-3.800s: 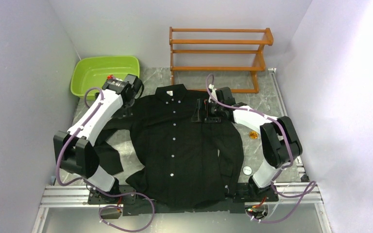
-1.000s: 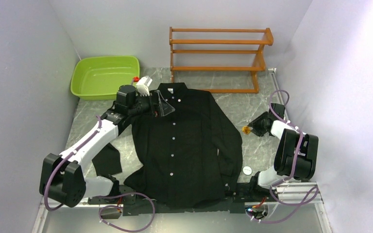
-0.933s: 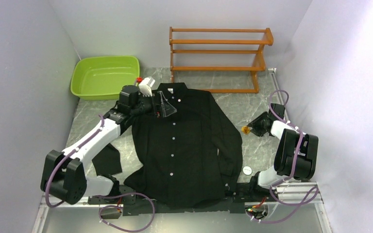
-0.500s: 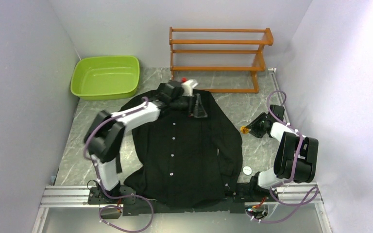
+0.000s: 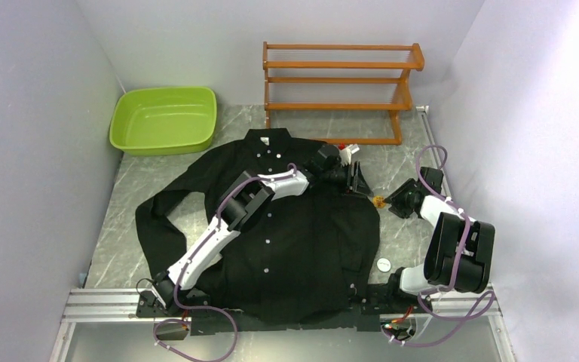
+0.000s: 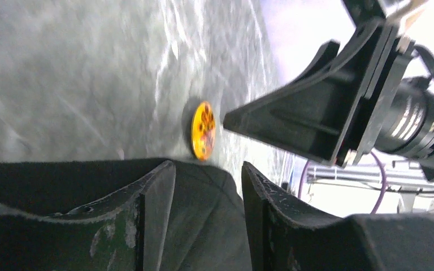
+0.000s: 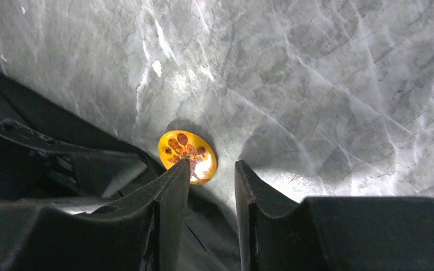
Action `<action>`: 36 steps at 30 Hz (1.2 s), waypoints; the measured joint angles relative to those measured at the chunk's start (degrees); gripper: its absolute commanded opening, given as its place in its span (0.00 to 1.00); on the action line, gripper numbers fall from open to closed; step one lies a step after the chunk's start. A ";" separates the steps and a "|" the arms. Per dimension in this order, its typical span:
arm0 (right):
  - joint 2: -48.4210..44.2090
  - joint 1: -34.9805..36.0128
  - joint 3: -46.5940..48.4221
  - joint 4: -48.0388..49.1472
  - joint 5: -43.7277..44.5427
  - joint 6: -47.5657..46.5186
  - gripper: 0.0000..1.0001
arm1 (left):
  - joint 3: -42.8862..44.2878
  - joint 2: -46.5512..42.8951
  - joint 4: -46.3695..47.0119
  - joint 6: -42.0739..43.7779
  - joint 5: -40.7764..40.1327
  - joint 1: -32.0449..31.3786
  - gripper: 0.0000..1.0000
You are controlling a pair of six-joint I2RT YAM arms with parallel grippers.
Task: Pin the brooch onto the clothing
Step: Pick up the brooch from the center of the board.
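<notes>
The brooch (image 5: 379, 200), a small round orange badge, lies on the marble just off the right edge of the clothing (image 5: 286, 234), a black button-up shirt spread flat. My left arm reaches across the shirt. Its gripper (image 5: 362, 183) sits just left of the brooch. In the left wrist view the jaws (image 6: 209, 169) stand apart over black cloth (image 6: 206, 220), and the brooch (image 6: 203, 131) is just beyond their tips. My right gripper (image 5: 392, 202) faces it from the right, open (image 7: 212, 166). The brooch (image 7: 187, 157) is at its left fingertip and not held.
A green basin (image 5: 164, 118) stands at the back left. A wooden rack (image 5: 339, 90) stands at the back. A small white round thing (image 5: 384, 264) lies on the table near the right arm's base. Walls close in both sides.
My left arm has swung from the collar across the shirt to its right edge, its jaws narrowing. The shirt's left sleeve now lies spread out. The right gripper has moved from over the shirt out to beside the brooch.
</notes>
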 measured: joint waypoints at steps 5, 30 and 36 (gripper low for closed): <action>-0.52 -0.37 -0.07 0.17 0.07 -0.07 0.35 | 4.55 3.10 1.29 -3.89 0.00 0.85 0.53; 0.50 -0.90 -1.75 5.03 -2.05 0.55 0.17 | 17.07 9.81 -4.17 -4.15 1.38 0.09 0.46; 0.50 -1.33 -1.92 5.49 -2.08 0.61 0.16 | 20.02 11.21 -5.18 -3.65 2.10 -0.74 0.49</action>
